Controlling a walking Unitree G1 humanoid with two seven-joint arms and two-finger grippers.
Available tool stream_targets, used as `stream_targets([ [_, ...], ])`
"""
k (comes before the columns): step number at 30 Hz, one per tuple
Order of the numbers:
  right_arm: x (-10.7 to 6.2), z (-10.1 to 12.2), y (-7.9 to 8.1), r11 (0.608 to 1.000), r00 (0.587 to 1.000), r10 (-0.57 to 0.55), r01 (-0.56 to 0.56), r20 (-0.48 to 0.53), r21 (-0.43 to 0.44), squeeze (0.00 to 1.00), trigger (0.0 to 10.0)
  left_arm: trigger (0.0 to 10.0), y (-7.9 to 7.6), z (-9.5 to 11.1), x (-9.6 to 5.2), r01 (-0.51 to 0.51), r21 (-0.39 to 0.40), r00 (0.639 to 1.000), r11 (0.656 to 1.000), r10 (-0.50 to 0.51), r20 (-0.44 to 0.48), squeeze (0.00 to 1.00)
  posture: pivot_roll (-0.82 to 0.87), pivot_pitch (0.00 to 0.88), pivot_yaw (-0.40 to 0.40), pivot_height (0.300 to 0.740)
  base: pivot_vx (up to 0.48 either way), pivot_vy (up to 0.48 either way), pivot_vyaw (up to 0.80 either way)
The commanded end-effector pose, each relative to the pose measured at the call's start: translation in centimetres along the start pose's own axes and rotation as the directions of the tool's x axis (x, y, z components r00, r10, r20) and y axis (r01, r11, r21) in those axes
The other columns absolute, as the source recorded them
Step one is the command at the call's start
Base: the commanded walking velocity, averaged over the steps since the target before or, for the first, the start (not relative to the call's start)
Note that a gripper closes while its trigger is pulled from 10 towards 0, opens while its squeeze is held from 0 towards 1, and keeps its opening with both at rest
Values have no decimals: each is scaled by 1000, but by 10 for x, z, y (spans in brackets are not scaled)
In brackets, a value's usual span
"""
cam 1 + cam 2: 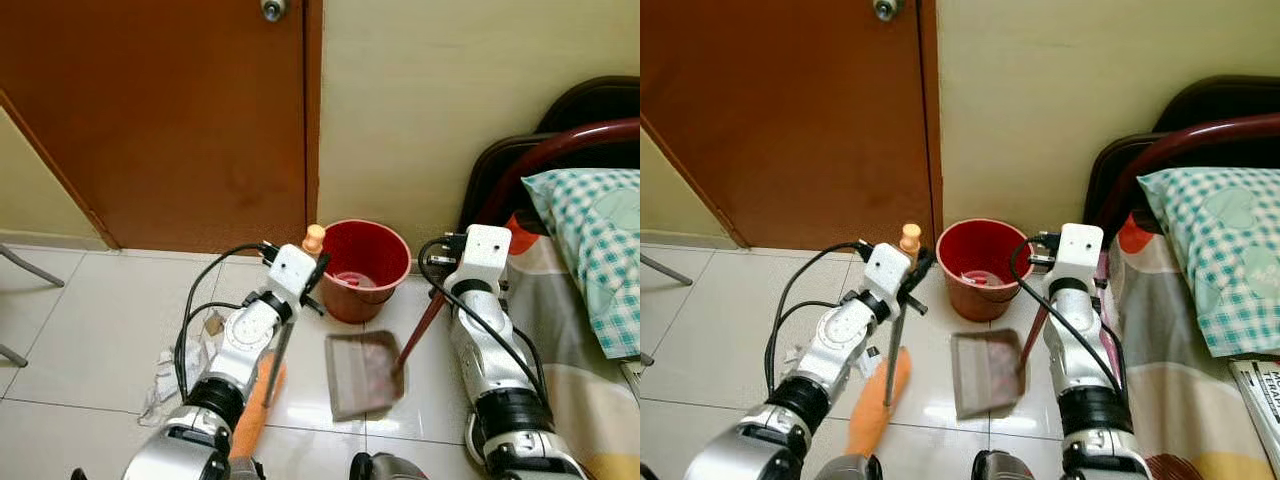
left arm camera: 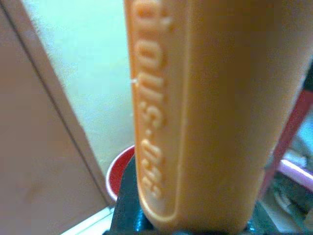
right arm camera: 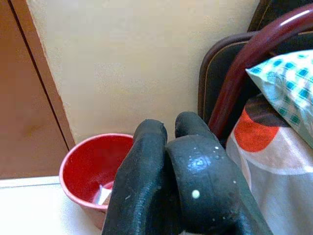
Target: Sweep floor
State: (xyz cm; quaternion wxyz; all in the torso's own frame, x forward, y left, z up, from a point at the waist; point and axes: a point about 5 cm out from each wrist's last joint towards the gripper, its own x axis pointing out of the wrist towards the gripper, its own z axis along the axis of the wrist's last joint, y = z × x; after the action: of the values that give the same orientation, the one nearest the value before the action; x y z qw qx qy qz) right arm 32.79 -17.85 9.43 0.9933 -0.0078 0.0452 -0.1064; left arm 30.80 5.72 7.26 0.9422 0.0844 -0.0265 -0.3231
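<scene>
My left gripper [image 1: 312,268] is shut on the broom's orange handle [image 2: 205,107], whose knob [image 1: 314,238] sticks up above the fingers. The broom's metal rod [image 1: 280,350] runs down to an orange brush head [image 1: 258,410] on the tiles. My right gripper [image 1: 441,285] is shut on the dark red dustpan handle [image 1: 418,335]. The grey-brown dustpan [image 1: 362,372] rests on the floor just in front of a red bucket [image 1: 363,268] by the wall. In the right wrist view the black fingers [image 3: 142,181] are pressed together with the bucket [image 3: 88,166] behind them.
Crumpled white paper [image 1: 165,380] and a small scrap [image 1: 213,322] lie on the tiles left of the broom. A bed with a checked pillow [image 1: 590,250] and a dark red frame [image 1: 520,175] stands close on the right. A brown door [image 1: 170,110] is ahead, and a chair leg [image 1: 30,268] at far left.
</scene>
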Motion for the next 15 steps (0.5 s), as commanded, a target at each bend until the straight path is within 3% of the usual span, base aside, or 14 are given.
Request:
stream_targets([
  [1,2,3,1,1000,1000,-10,10,16,0,0,10000,10000,-8,20,7,14,-32,995,999,-11,98,0,-17,105,-7,740,0,0,0],
  [5,2,0,3,1000,1000,-9,9,15,3,0,10000,10000,1,55,8,-24,-14,975,1000,27,222,0,-11,102,-4,740,0,0,0],
  [8,2,-1,3,1000,1000,-10,10,16,3,0,10000,10000,7,68,7,-52,-1,964,999,50,261,0,-8,102,-3,740,0,0,0],
  [15,4,-2,2,1000,1000,-13,13,16,1,0,10000,10000,32,121,-1,-170,-28,905,985,168,392,0,1,101,-8,740,0,0,0],
])
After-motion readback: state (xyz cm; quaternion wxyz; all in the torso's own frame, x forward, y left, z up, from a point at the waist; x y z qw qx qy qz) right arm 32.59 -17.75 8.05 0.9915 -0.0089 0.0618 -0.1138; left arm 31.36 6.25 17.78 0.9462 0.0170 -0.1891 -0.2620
